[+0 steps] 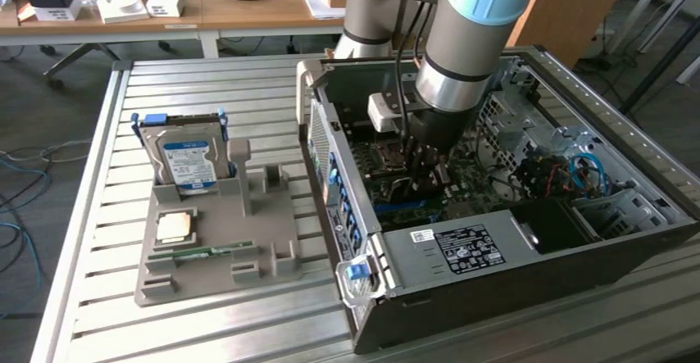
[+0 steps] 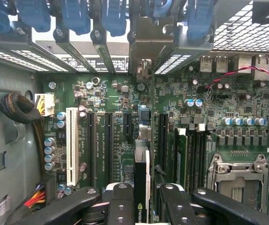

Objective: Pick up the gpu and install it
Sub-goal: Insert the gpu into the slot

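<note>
The gpu (image 2: 141, 165) shows edge-on in the wrist view as a thin black card with a green logo at its near end. It stands upright over the green motherboard (image 2: 115, 96), among the black expansion slots (image 2: 107, 145). Its metal bracket (image 2: 146, 44) sits at the case's rear slot openings. My gripper (image 2: 145, 188) is shut on the card, with a black finger (image 2: 121, 199) pressed against each broad face. In the exterior view the gripper (image 1: 425, 169) reaches straight down into the open computer case (image 1: 493, 248). Whether the card's lower edge is seated in a slot cannot be told.
A white slot (image 2: 71, 145), a braided cable bundle (image 2: 19, 110) and the CPU socket (image 2: 240, 173) flank the card. On the slatted table, a grey fixture (image 1: 257, 244) holds a hard drive (image 1: 186, 156), a chip (image 1: 175, 228) and a green memory stick (image 1: 202, 254).
</note>
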Robot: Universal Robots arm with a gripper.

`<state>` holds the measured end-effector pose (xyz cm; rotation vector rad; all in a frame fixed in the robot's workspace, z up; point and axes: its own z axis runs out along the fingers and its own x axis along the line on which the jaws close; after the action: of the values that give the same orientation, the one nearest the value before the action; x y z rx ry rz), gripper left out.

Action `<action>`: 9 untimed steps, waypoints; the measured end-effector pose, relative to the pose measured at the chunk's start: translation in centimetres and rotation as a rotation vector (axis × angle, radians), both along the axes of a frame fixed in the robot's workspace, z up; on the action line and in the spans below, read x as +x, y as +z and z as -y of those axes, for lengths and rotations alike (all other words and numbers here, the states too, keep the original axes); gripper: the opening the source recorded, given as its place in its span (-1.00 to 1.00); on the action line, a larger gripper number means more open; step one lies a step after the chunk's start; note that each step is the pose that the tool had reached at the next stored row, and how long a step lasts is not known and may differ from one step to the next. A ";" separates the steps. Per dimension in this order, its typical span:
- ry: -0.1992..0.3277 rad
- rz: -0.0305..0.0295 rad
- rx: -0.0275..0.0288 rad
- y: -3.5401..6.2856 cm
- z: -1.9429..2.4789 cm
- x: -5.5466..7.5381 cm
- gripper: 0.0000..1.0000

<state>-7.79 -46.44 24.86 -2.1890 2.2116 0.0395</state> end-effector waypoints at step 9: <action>0.000 0.0018 -0.0007 -0.03 0.01 0.0 -0.47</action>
<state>-7.79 -46.45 24.83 -2.1888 2.2108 0.0368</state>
